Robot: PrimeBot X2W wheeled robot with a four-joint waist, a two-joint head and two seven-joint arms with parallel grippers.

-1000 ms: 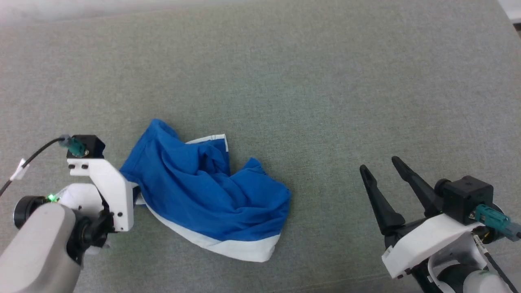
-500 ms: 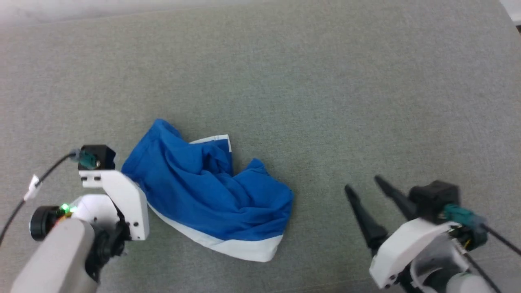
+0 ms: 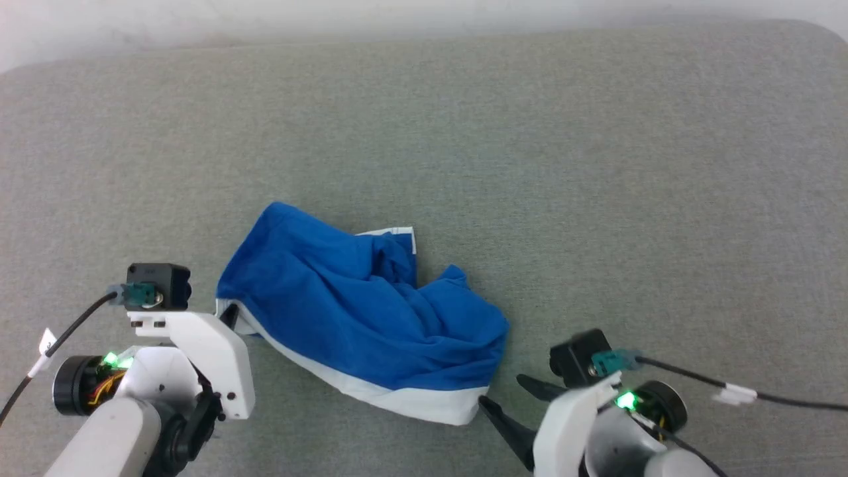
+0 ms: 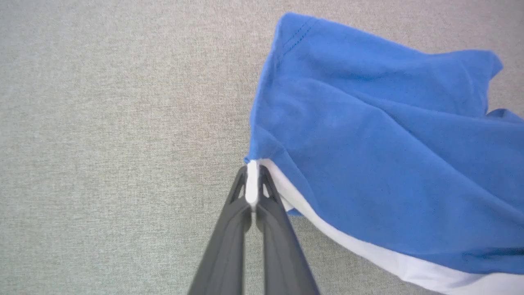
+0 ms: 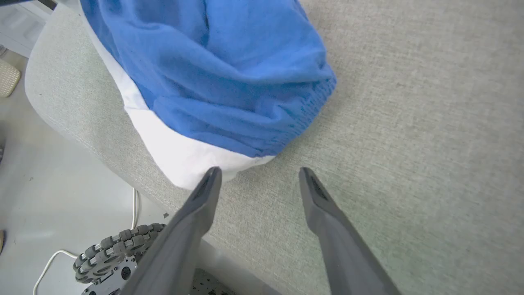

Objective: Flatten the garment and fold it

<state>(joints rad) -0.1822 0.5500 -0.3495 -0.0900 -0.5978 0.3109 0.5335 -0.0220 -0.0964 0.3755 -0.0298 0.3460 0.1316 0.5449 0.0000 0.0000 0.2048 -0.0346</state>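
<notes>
Crumpled garment (image 3: 361,318) lying on the grey fabric surface (image 3: 530,165), near its front edge. The left gripper (image 4: 252,182) has its jaws clamped tight on the garment's white-striped corner. The right gripper (image 5: 259,177) has wide, empty jaws, with one finger just beside the opposite white corner.

No writing, brand, number or sign can be read anywhere. The white tag on the left arm's cable (image 3: 46,343) and the white tag on the right arm's cable (image 3: 730,395) are too small to tell whether they carry any print.
</notes>
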